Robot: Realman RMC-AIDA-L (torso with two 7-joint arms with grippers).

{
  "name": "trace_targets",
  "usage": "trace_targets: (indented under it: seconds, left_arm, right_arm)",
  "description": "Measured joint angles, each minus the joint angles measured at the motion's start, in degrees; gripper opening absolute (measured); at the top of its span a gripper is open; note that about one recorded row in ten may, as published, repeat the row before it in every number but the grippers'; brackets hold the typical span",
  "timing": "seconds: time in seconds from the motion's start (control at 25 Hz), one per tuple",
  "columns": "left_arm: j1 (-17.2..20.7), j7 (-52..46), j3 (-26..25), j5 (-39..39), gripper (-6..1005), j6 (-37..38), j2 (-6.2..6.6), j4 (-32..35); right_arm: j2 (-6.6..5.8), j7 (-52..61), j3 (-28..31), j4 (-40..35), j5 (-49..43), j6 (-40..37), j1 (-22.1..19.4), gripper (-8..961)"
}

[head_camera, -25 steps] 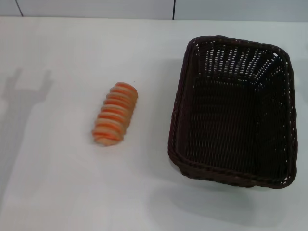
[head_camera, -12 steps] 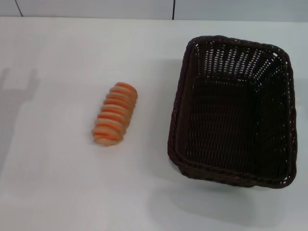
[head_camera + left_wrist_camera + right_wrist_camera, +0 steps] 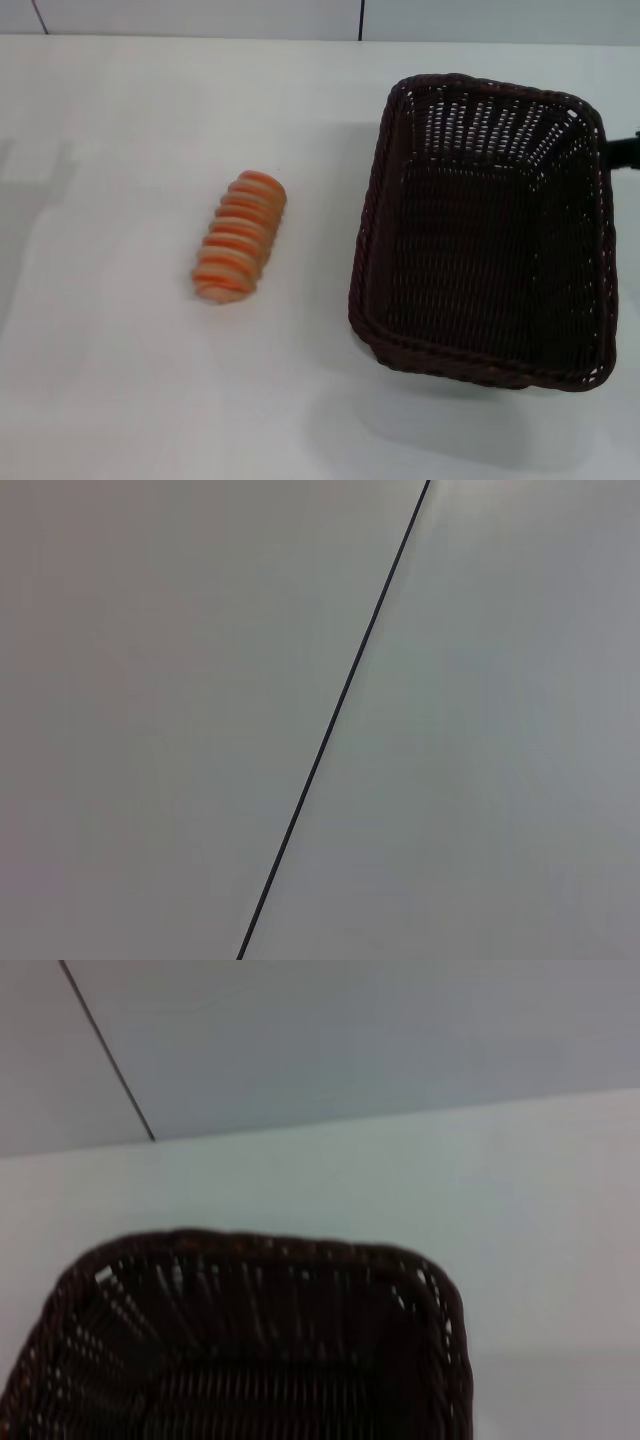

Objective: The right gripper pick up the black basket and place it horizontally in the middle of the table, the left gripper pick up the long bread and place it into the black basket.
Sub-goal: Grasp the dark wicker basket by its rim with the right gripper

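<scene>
The black basket (image 3: pixel 480 250) stands empty on the right half of the white table (image 3: pixel 130 380), its long side running away from me. The right wrist view shows its far end (image 3: pixel 250 1360). The long bread (image 3: pixel 240 237) lies left of the basket, tan with orange stripes, apart from it. A black part of my right gripper (image 3: pixel 623 150) shows at the right edge, beside the basket's far right corner. My left gripper is out of view, and its wrist view shows only grey panels.
Grey wall panels (image 3: pixel 200 15) with dark seams rise behind the table's far edge. A faint shadow (image 3: pixel 35 160) lies on the table at the far left. Bare tabletop lies between the bread and the basket and in front of both.
The gripper-shaped shadow at the far left has slid left and faded. A black part of my right gripper has come into view at the right edge. Bread and basket have not moved.
</scene>
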Motion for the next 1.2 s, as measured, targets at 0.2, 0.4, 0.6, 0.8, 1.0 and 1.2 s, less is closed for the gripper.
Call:
trace_targets:
  seconds: [0.2,0.4,0.6,0.8,1.0,1.2]
  left_arm:
    - [0.0,-0.1,0.0,0.0,859,0.0,0.10,0.0]
    - [0.2,-0.4,0.0,0.0,859,0.4,0.12,0.0]
    - [0.4,-1.1,-0.2,0.0,859,0.9,0.11,0.0]
    - [0.5,-1.7,-0.3,0.0,859,1.2,0.08,0.1]
    - [0.5,-1.7,0.0,0.0,859,1.4,0.02,0.2]
    - [0.5,-1.7,-0.2,0.0,859,1.6,0.02,0.3]
  right_arm:
    - [-0.04,-0.3,0.7,1.3,0.5,1.2,0.4,662]
    - [-0.07,-1.1,0.7,4.7,1.1,0.8,1.1,662]
    - [0.03,-2.3,0.5,7.5,2.1,0.7,2.0,662]
    - [-0.06,-2.7,0.2,8.9,3.7,-0.2,2.5,661]
    - [0.06,-2.7,0.1,10.4,3.7,-0.9,2.5,661]
    - [0.09,-2.8,-0.2,12.6,3.7,-2.5,2.4,662]
